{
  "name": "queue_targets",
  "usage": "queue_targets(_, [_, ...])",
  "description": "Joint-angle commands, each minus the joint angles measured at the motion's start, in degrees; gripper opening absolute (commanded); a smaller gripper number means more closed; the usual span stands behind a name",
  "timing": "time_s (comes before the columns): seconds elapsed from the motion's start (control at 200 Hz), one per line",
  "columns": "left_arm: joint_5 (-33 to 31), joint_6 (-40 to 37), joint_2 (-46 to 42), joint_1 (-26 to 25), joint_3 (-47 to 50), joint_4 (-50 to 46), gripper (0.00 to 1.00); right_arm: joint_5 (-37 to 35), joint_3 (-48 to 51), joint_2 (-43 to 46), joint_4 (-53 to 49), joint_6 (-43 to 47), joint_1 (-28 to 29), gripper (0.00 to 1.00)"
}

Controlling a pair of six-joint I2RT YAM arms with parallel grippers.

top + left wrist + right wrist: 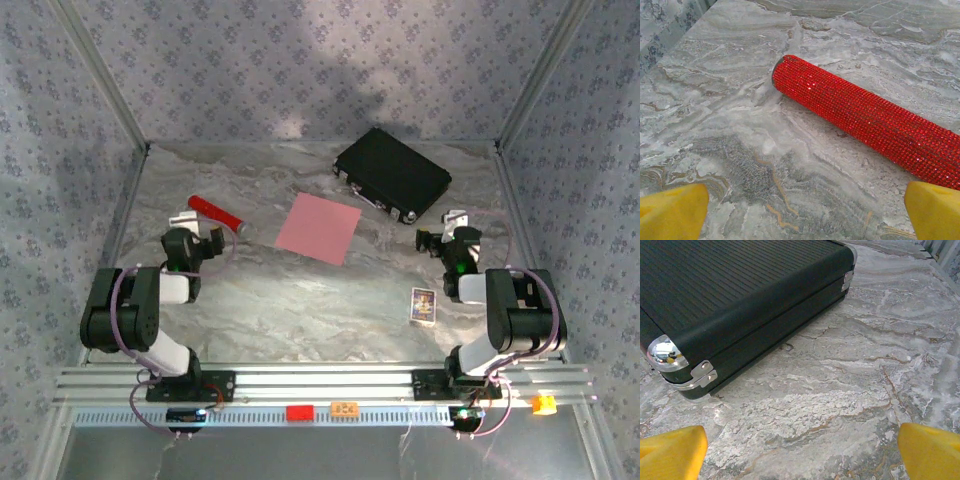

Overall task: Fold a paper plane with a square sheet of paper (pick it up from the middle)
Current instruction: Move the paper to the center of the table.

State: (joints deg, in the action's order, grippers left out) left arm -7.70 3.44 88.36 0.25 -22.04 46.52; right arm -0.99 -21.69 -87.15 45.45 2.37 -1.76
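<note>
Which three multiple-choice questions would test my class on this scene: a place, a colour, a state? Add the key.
1. Where does the square sheet of paper lie? A flat between the red cylinder and the black case; B on the case; C in a tool.
2. What colour is the sheet? A blue; B salmon-pink; C white.
3. How do the left tool and right tool stand? A both shut; B one holds the cylinder; C both open, empty.
Key: A, the top view shows it lying between them; B, its plain pink face; C, each wrist view shows wide jaws with nothing between.
</note>
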Motion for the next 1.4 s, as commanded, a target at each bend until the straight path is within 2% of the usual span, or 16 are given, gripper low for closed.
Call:
queue_targets(0.0, [0.07,-0.83,-0.54,-0.04,-1.25,0.85,1.0,0.39,-1.08,0.04,0.08,-0.46,-0.24,0.99])
queue_targets(0.495, [0.31,-0.8,-0.54,0.08,-1.25,0.84,1.0,2.04,-1.33,-0.09,-0.14,-1.05,-1.18,0.99])
queue_targets(1.094, [1.08,-1.23,-0.72,-0.09,-0.56,1.84,1.0,-0.28,-0.96,0.12,0.37,-0.22,0.09,0.99])
queue_targets(1.294, [-1.48,-1.19,-3.87,-0.8,4.64,8.89,1.0,-0.92,0.75,1.74,2.25,1.25,1.44,0.99])
queue_targets(1.394, [-2.89,-0.56,-9.72,-0.83,5.07,4.11,1.0,-0.39,-0.25,5.72,-2.95,2.02,1.86,0.99])
